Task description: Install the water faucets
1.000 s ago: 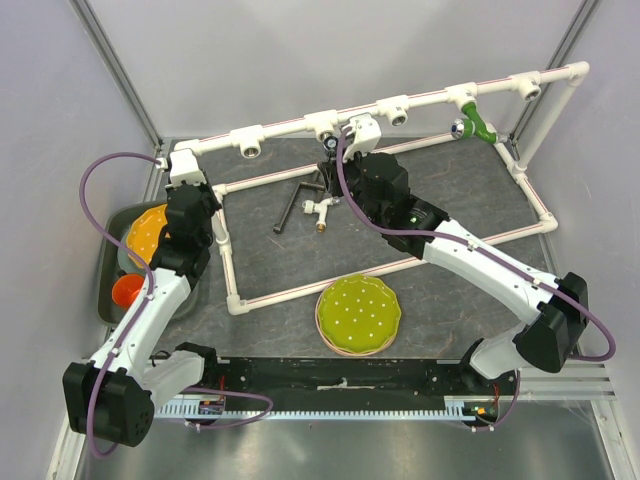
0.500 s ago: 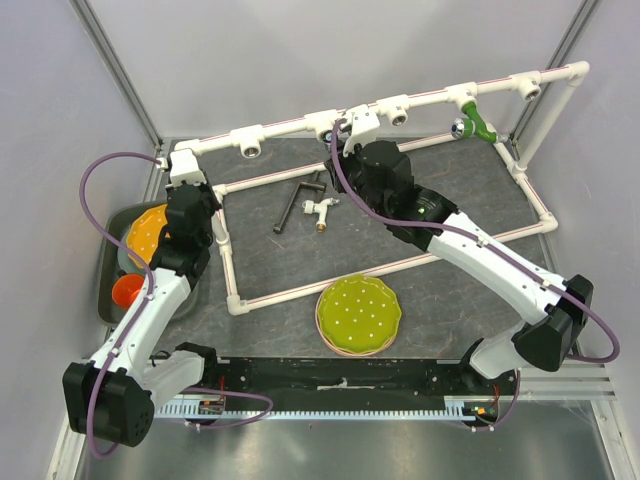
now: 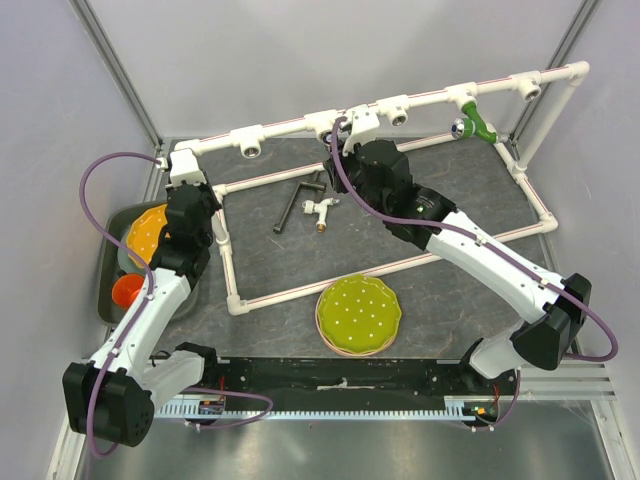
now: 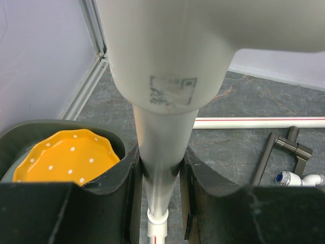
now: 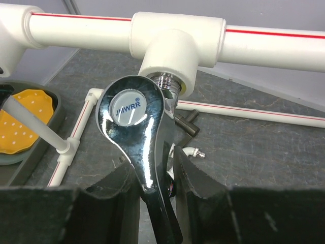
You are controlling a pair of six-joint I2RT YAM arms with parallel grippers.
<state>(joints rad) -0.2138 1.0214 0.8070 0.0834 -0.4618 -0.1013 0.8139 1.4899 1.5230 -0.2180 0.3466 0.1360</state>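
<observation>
The shiny silver faucet [image 5: 134,122] with a lever handle is held between my right gripper's [image 5: 155,183] fingers. Its threaded end sits at the mouth of a white tee socket [image 5: 172,51] on the raised rail. In the top view my right gripper [image 3: 340,150] is under that middle tee [image 3: 325,124]. The white faucet with a brass end [image 3: 320,210] lies on the mat and also shows in the right wrist view [image 5: 195,151]. My left gripper [image 4: 161,188] is shut on the pipe frame's upright post [image 4: 162,147] at the left corner [image 3: 195,205].
A black L-shaped bar [image 3: 293,203] lies beside the white faucet. A green faucet [image 3: 476,127] hangs from a tee at the right. A green plate [image 3: 358,315] sits near the front. A dark tray [image 3: 110,262] at the left holds a yellow plate [image 3: 148,228] and an orange cup [image 3: 127,290].
My right arm has barely moved, keeping the silver faucet at the middle tee. The left arm has not moved.
</observation>
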